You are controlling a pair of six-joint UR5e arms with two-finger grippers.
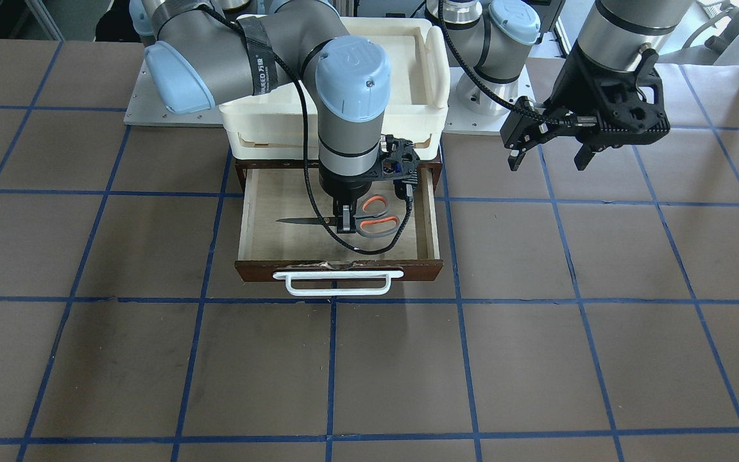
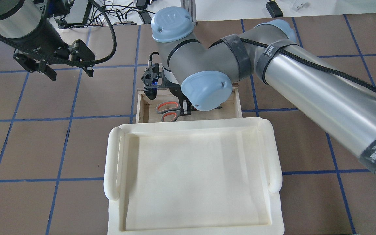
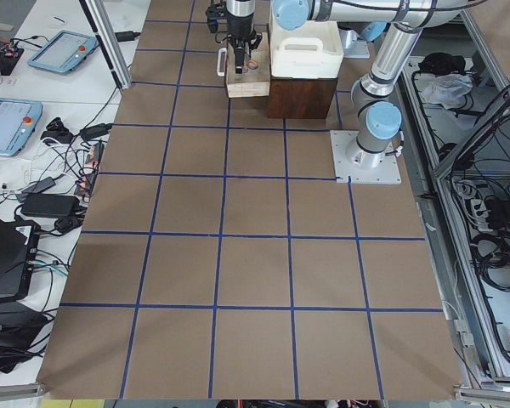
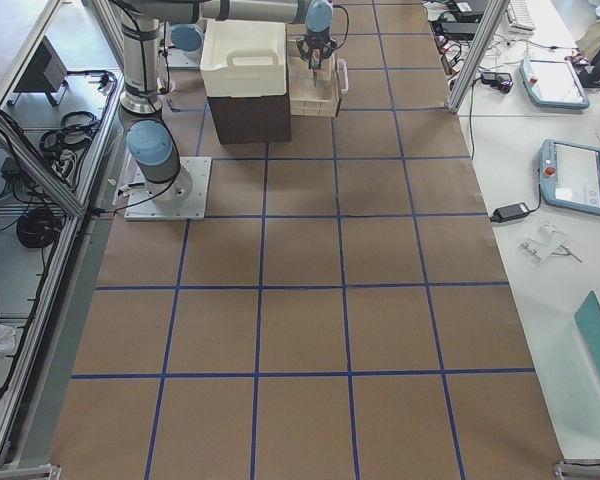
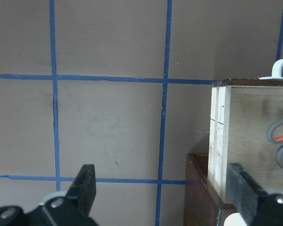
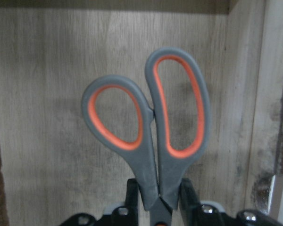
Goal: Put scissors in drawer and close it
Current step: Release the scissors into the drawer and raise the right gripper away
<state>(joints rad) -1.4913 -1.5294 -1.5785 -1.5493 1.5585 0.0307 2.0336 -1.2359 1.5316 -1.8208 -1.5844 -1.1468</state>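
Note:
The scissors [image 1: 376, 218], grey handles lined orange-red and dark blades, are low inside the open drawer [image 1: 265, 221], at or just above its pale floor, blades pointing to the front view's left. My right gripper [image 1: 346, 221] reaches down into the drawer and is shut on the scissors at the pivot; the right wrist view shows the fingers [image 6: 188, 195] pressed on both sides of the scissors [image 6: 151, 155]. The drawer's white bar handle [image 1: 337, 282] faces away from me. My left gripper [image 1: 549, 151] is open and empty, raised beside the drawer [image 5: 245, 141].
Stacked cream-white trays [image 2: 191, 169] sit on top of the brown cabinet [image 3: 302, 98] behind the drawer. The right arm's wrist [image 2: 206, 91] hangs over the drawer. Brown table cover with blue grid lines [image 1: 408, 359] surrounds it.

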